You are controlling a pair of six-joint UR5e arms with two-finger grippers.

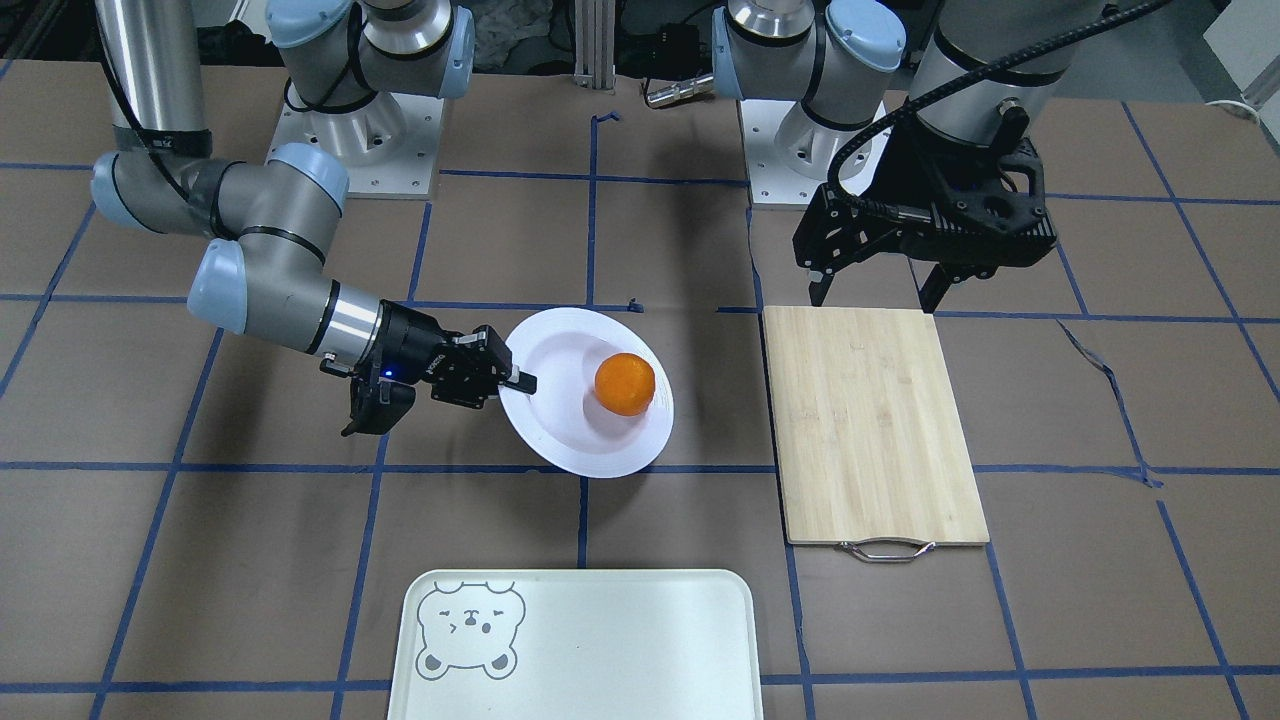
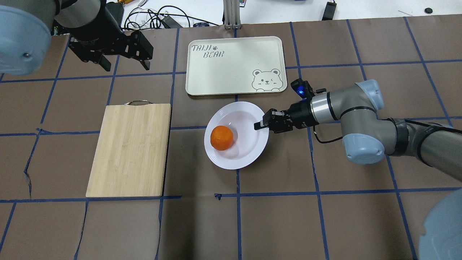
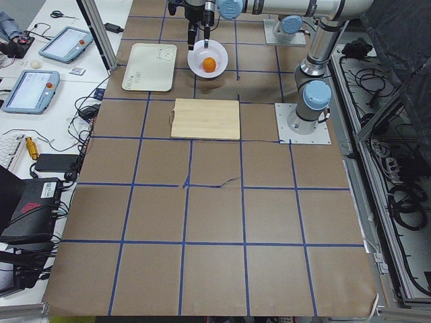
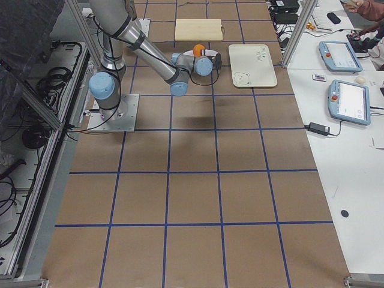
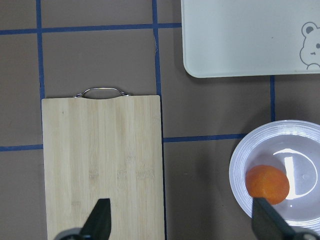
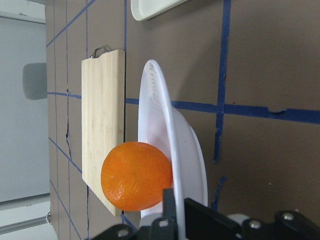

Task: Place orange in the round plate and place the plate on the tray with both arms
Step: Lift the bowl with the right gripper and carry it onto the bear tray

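Pinching the round plate (image 2: 249,151) by its rim, the right gripper (image 2: 257,125) is clamped on the edge nearest it, and the orange (image 2: 221,137) sits in the dish just past its fingertips. The tray (image 2: 234,65) lies straight out in front of the plate, apart from it. The left gripper (image 2: 126,67) hangs spread wide above the cutting board (image 2: 130,150).

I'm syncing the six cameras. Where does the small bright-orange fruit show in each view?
Front-facing: small bright-orange fruit at centre, on the glossy white round plate.
Overhead: fruit at centre.
Exterior left: fruit top centre.
Exterior right: fruit top centre.
Left wrist: fruit lower right.
Right wrist: fruit lower centre.
Shared landmark: bamboo cutting board.
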